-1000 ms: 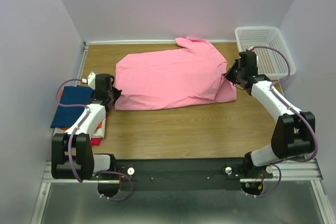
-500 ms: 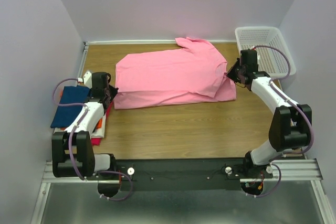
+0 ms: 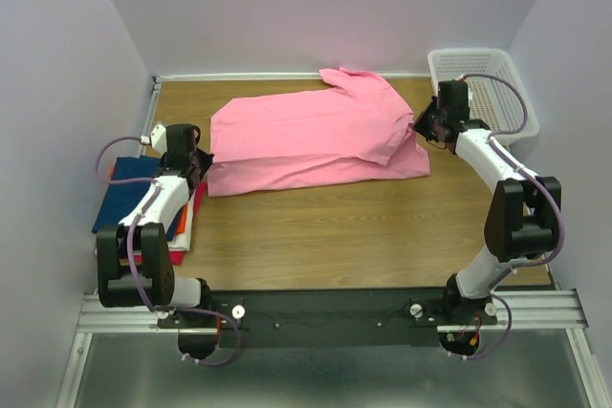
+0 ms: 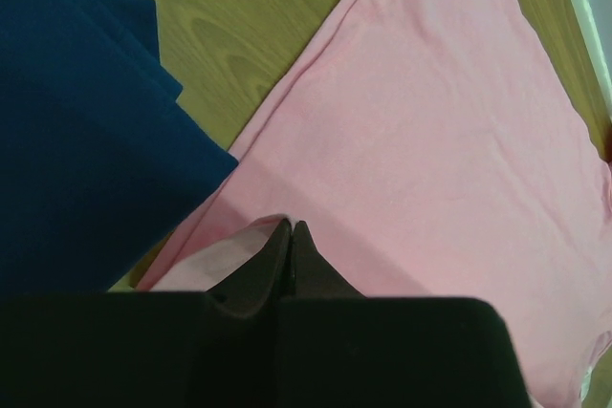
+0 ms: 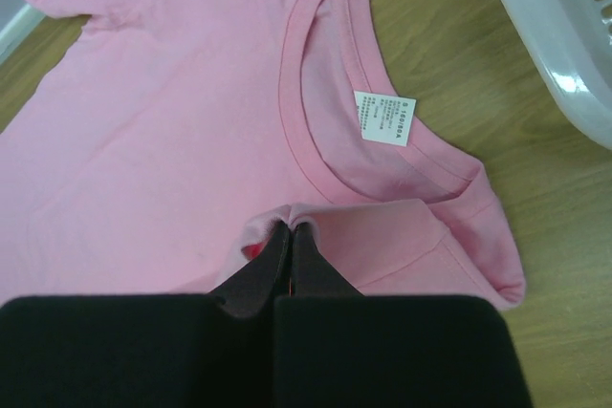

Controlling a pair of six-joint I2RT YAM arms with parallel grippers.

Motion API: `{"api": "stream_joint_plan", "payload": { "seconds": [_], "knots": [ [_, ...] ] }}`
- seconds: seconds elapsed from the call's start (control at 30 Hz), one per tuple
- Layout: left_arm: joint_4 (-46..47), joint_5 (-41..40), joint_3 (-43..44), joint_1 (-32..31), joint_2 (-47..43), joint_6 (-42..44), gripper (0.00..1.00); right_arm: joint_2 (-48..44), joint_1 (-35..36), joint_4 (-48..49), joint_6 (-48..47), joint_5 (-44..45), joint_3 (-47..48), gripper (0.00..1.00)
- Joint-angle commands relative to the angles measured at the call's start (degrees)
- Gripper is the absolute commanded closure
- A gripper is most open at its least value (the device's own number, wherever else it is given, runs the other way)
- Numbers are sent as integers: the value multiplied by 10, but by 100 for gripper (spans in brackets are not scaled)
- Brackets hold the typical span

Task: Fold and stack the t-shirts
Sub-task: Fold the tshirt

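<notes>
The pink t-shirt [image 3: 316, 136] lies crosswise over the middle of the wooden table [image 3: 335, 226], collar end to the right and hem to the left. An upper layer rests over a lower one whose edge shows along the near side. The left gripper [image 3: 203, 167] is closed tight on the shirt's near-left corner. In the left wrist view its fingers [image 4: 265, 263] meet with a fold of pink cloth pinched between them. The right gripper [image 3: 419, 128] is likewise clamped, holding a small pucker of fabric just below the collar [image 5: 306, 93], near the white label [image 5: 382, 118]. A short sleeve [image 5: 459, 236] bunches beside it. Left of the left gripper, a folded dark blue t-shirt [image 3: 121, 202] tops a stack at the table's edge, with what look like orange and red layers [image 3: 185, 223] beneath it — the arm hides much of them. A white mesh basket [image 3: 469, 52] stands at the far right corner, just beyond the right gripper.
</notes>
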Motion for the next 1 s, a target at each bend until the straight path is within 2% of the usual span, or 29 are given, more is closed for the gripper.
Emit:
{"api": "stream_joint_plan", "payload": {
  "seconds": [0.0,0.97],
  "knots": [
    [4,-12,23,6,18,-3,100,26,-4,7,-3,-11,31,100],
    [-2,-23,72,9,103,-10,100,111,-8,7,-12,-25,124,100]
  ]
}}
